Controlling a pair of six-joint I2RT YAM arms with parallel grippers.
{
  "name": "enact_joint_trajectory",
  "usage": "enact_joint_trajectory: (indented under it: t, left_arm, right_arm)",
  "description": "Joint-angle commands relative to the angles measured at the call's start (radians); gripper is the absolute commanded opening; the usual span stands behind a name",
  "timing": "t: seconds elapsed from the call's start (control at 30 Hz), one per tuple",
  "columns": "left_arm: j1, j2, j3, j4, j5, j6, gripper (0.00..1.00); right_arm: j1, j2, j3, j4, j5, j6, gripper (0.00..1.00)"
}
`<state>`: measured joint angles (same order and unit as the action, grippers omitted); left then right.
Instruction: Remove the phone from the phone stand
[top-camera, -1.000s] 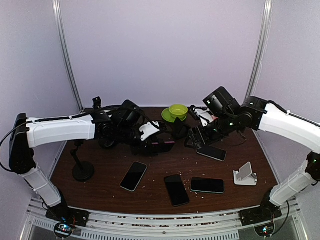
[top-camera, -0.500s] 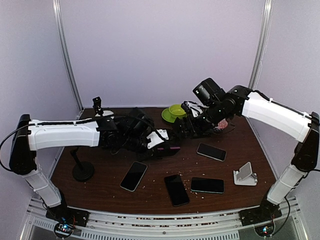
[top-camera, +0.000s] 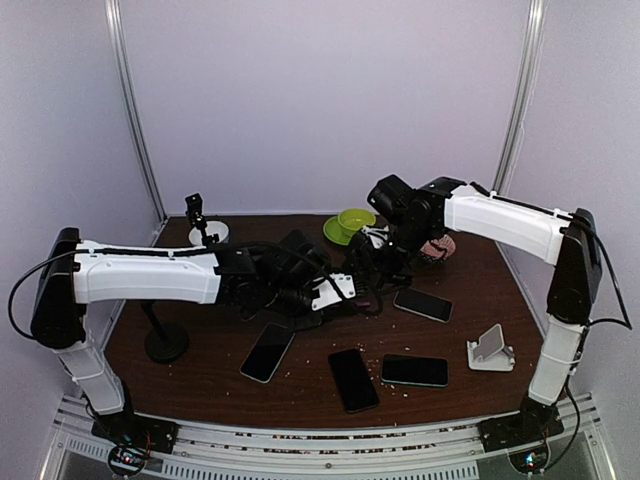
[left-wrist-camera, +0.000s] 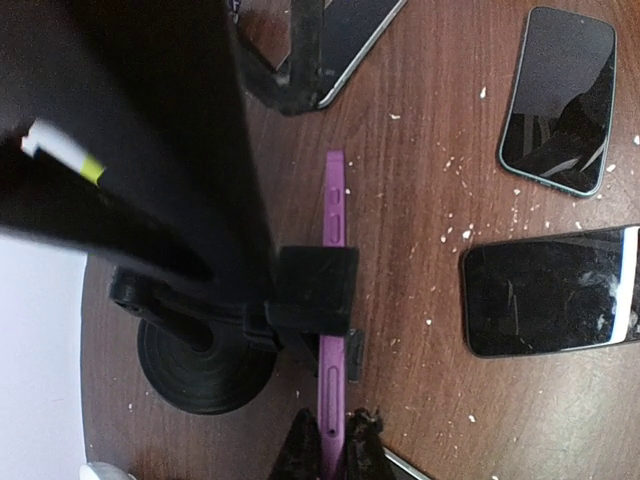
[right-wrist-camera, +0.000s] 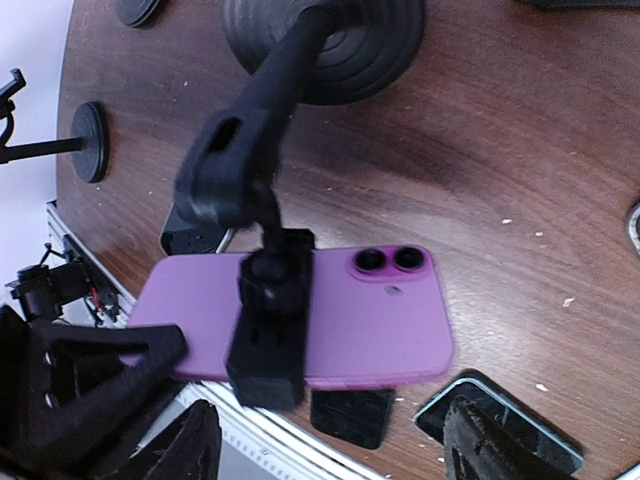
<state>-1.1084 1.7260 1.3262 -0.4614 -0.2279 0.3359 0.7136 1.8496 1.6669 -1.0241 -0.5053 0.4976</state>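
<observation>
A purple phone (right-wrist-camera: 370, 310) sits sideways in the clamp (right-wrist-camera: 270, 330) of a black gooseneck phone stand with a round base (right-wrist-camera: 325, 40). In the left wrist view I see the phone edge-on (left-wrist-camera: 333, 230), with the clamp (left-wrist-camera: 312, 290) across its middle. My left gripper (left-wrist-camera: 333, 445) is shut on the phone's near end, one finger on each face. My right gripper (right-wrist-camera: 335, 425) is open wide and empty, hovering above the back of the phone and the clamp. In the top view both grippers, left (top-camera: 330, 290) and right (top-camera: 372, 262), meet at the table's middle and mostly hide the phone.
Dark phones lie flat on the table (top-camera: 267, 351), (top-camera: 353, 379), (top-camera: 413, 370), (top-camera: 422, 303). A white stand (top-camera: 491, 350) is at the right, a green bowl (top-camera: 355, 222) at the back, and another black stand (top-camera: 165, 340) at the left.
My right gripper has moved left from over the dark phone on the right to above the phone stand. My left gripper has moved slightly right, still holding the purple phone.
</observation>
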Motion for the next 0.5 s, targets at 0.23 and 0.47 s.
enact_joint_trajectory:
  t: [0.23,0.47]
  left_arm:
    - [-0.030,0.003,0.093,0.217,-0.066,0.001,0.00]
    - [-0.036,0.036,0.134,0.212,-0.086,0.005,0.00]
  right_arm:
    - [0.000,0.063,0.044,0.050,-0.124,-0.012,0.75]
    - [0.001,0.064,0.012,0.039,-0.102,0.007,0.69]
